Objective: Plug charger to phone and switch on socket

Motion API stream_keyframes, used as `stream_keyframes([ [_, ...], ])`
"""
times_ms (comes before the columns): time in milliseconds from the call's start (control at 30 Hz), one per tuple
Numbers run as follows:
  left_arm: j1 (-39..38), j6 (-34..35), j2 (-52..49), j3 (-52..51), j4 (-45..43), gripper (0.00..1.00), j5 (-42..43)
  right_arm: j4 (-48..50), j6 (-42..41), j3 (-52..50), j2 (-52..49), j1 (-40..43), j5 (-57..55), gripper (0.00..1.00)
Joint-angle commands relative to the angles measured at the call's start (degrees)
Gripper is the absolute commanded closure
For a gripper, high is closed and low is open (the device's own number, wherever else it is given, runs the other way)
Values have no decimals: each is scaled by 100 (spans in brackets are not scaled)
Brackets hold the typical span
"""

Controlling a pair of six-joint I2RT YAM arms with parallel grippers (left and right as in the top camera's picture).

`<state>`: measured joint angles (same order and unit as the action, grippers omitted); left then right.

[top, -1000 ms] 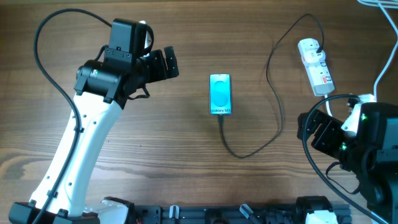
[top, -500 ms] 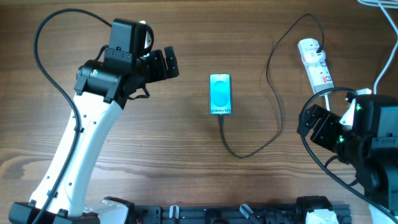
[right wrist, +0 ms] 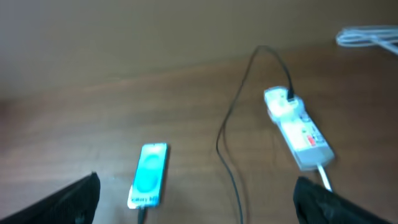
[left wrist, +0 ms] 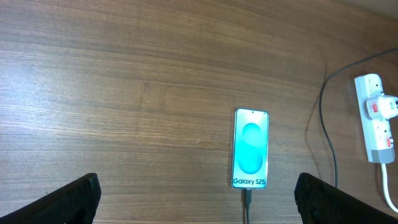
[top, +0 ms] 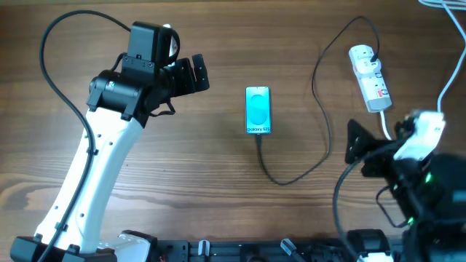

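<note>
The phone (top: 258,110) lies flat mid-table with its turquoise screen lit. The charger's thin black cable (top: 322,124) leaves the phone's bottom edge, loops right and climbs to a white adapter (top: 362,54) on the socket (top: 373,89), a white strip with red switches. In the left wrist view the plug tip (left wrist: 247,198) meets the bottom of the phone (left wrist: 250,149). My left gripper (top: 191,75) hovers left of the phone, open and empty. My right gripper (top: 357,148) is open below the socket. In the blurred right wrist view, the phone (right wrist: 149,175) and socket (right wrist: 298,129) lie ahead of it.
The socket's thick white cord (top: 445,87) runs off past the right edge, with more white cord (right wrist: 367,38) at the far right. The black cable loop (top: 287,178) lies on the wood between phone and right arm. The left arm's own black hose (top: 54,80) arcs over the left side.
The right arm has risen slightly and moved toward the back edge, toward the socket, with its gripper now pointing left. The left arm, phone and cable are unchanged.
</note>
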<state>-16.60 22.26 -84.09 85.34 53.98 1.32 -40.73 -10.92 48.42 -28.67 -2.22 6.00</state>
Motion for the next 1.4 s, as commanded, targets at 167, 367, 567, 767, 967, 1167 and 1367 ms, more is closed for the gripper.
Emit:
stream_keyframes([
  [167, 11, 72, 11, 0, -11, 0, -55, 2111, 345, -2747, 1969, -22, 568, 0],
  [367, 11, 72, 11, 0, -11, 0, -55, 3362, 348, -3967, 2837, -20, 612, 0],
  [567, 11, 72, 11, 0, -11, 0, -55, 4218, 422, -4422, 2848, -20, 654, 0],
  [767, 11, 72, 11, 0, -11, 0, -57, 4284, 1182, -4444, 2848, -20, 695, 0],
  [967, 11, 72, 11, 0, -9, 0, -55, 4465, 1543, -4586, 2848, -20, 693, 0],
  [1167, 11, 72, 11, 0, -11, 0, -55, 4669, 1541, -4817, 2848, -20, 691, 0],
  [1367, 11, 72, 11, 0, -9, 0, -55, 4489, 1523, -4817, 2848, -17, 514, 0],
])
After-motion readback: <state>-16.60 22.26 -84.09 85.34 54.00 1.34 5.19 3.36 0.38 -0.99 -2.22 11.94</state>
